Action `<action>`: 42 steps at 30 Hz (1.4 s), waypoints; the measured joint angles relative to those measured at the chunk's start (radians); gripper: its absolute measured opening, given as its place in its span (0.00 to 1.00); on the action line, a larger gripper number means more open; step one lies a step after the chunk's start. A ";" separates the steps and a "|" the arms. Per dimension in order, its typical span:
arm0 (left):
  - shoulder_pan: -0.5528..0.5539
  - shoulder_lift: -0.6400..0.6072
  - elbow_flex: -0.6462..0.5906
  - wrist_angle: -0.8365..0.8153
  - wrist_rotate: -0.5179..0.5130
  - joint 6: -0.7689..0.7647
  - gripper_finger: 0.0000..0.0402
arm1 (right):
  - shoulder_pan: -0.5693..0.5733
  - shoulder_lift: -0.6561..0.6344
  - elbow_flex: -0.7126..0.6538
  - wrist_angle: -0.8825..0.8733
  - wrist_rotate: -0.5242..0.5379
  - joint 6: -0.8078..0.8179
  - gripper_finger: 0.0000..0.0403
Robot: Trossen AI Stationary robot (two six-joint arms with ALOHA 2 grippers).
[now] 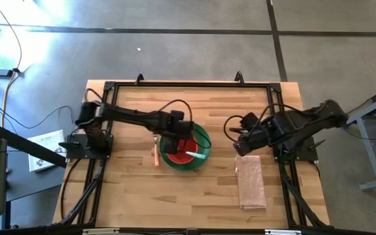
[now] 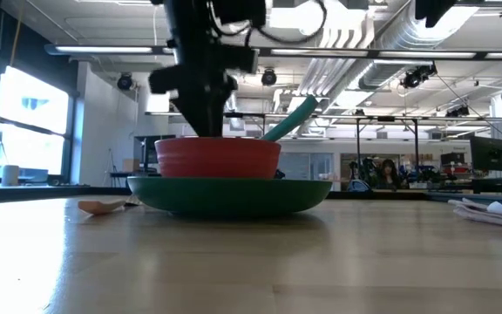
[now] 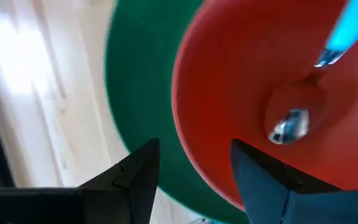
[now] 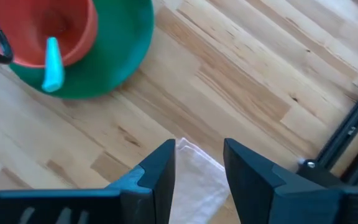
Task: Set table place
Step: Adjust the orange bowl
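Observation:
A round green plate (image 1: 203,139) lies mid-table with a red bowl (image 1: 183,146) on it. A teal-handled spoon (image 1: 198,155) rests in the bowl, its handle leaning over the rim (image 2: 290,120). An orange-handled fork (image 1: 156,152) lies on the table just left of the plate. A folded pinkish-beige napkin (image 1: 250,181) lies flat to the right. My left gripper (image 3: 194,177) is open over the bowl's rim (image 3: 185,124). My right gripper (image 4: 197,165) is open and empty above the napkin's far end (image 4: 194,171). My left gripper comes from above with one finger (image 3: 260,177) over the bowl's inside and the other (image 3: 135,177) outside it, over the plate. I cannot tell whether either finger touches the rim. The bowl sits upright on the plate.
A black rail frame (image 1: 188,85) edges the table. Both arm bases stand at the table's left (image 1: 87,140) and right (image 1: 299,147) sides. Bare wood lies along the near edge (image 1: 175,202) and between plate and napkin (image 4: 241,74).

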 joint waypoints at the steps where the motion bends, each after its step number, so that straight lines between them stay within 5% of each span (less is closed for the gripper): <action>1: 0.001 0.015 0.000 -0.009 -0.003 0.001 0.46 | 0.000 -0.009 -0.013 -0.002 0.000 -0.004 0.31; 16: 0.005 0.086 0.002 0.069 -0.033 0.016 0.43 | -0.001 -0.042 -0.073 0.003 -0.002 -0.026 0.31; 29: 0.005 0.083 0.003 0.151 -0.029 0.040 0.02 | -0.001 -0.042 -0.073 0.025 -0.004 -0.022 0.31; 36: 0.035 0.083 0.003 0.215 -0.039 0.040 0.10 | -0.001 -0.042 -0.073 0.035 -0.005 0.004 0.31; 42: 0.088 0.083 0.002 0.235 0.021 0.039 0.06 | -0.001 -0.042 -0.072 0.053 -0.012 0.004 0.31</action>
